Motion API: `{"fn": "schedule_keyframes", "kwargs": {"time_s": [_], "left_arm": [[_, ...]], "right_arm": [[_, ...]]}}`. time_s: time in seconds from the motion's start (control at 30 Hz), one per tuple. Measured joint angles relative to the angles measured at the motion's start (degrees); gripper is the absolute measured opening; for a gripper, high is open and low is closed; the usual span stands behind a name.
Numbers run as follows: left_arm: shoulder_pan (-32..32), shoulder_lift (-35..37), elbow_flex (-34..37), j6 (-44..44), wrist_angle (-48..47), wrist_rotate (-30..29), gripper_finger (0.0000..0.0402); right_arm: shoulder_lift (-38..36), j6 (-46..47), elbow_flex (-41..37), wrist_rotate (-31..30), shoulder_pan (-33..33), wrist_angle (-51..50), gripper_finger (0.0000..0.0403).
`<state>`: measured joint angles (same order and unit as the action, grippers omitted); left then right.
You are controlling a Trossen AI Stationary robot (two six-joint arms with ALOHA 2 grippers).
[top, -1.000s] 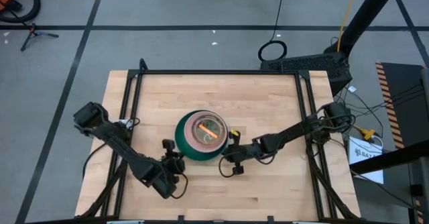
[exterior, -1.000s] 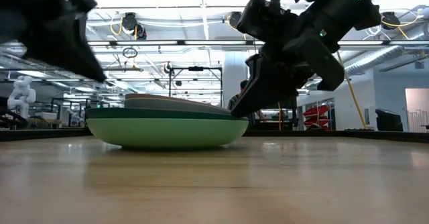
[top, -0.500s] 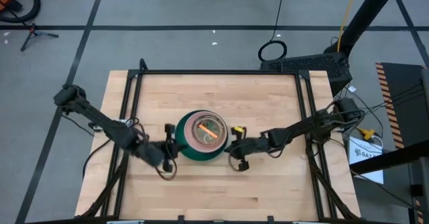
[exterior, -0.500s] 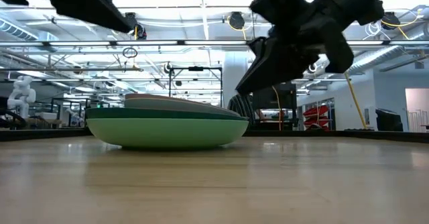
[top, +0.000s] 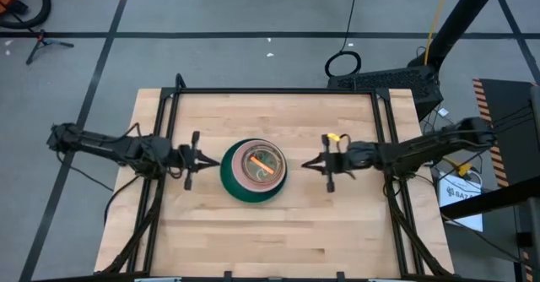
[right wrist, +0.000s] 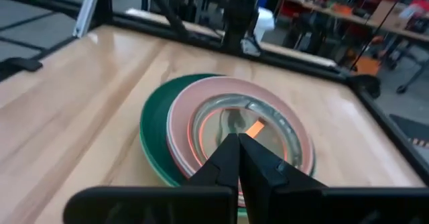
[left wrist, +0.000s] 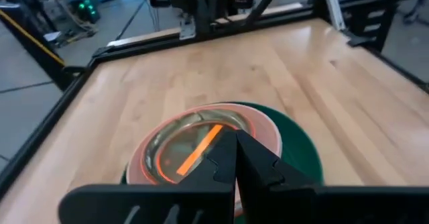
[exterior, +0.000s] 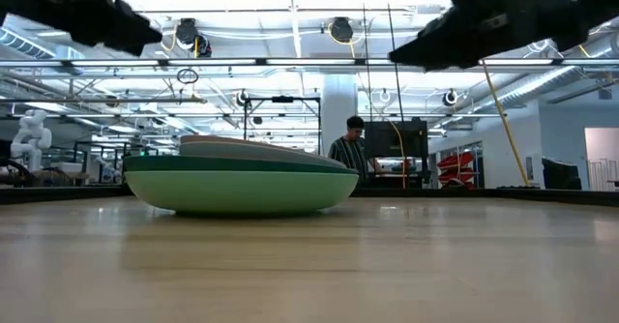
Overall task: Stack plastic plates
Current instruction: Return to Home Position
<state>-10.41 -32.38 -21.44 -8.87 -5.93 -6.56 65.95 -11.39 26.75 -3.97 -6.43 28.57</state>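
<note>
Now the plastic plates [top: 253, 170] sit as one nested stack at the middle of the table [top: 337, 231], light green lowest. Left gripper [top: 202, 157] and right gripper [top: 312, 163] flank it, clear of the rim, fingers pressed together, empty. Stacking looks done; homing is in hand. Next: retreat without clipping the stack.

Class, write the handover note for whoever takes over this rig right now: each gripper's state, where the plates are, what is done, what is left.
Left gripper: fingers shut, empty, raised left of the stack.
Right gripper: fingers shut, empty, raised right of the stack.
Plates: one nested stack at the middle of the table, light green plate at the bottom, pink plate showing above it.
Done: stacking; no plate lies apart.
Left: send both arms home.
</note>
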Motion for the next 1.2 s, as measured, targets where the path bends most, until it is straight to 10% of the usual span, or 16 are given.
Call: {"fn": "schedule_keyframes", "kwargs": {"time_s": [0.4, 0.8, 1.2], "left_arm": [[6.02, 15.28, 6.74, 3.35, 0.01, 7.24, 0.0003], [6.01, 16.21, 9.20, 5.47, -0.16, 6.69, 0.0003], [6.01, 15.91, 9.54, 11.90, -2.59, 4.10, 0.0003]], "right_arm": [[-23.80, 1.64, -14.35, -0.76, 0.10, 0.96, 0.0000], [-45.07, 0.93, -25.55, -6.76, 0.02, -3.87, 0.0000], [-57.96, -3.57, -25.72, 0.16, -0.09, -11.74, 0.0000]]}}
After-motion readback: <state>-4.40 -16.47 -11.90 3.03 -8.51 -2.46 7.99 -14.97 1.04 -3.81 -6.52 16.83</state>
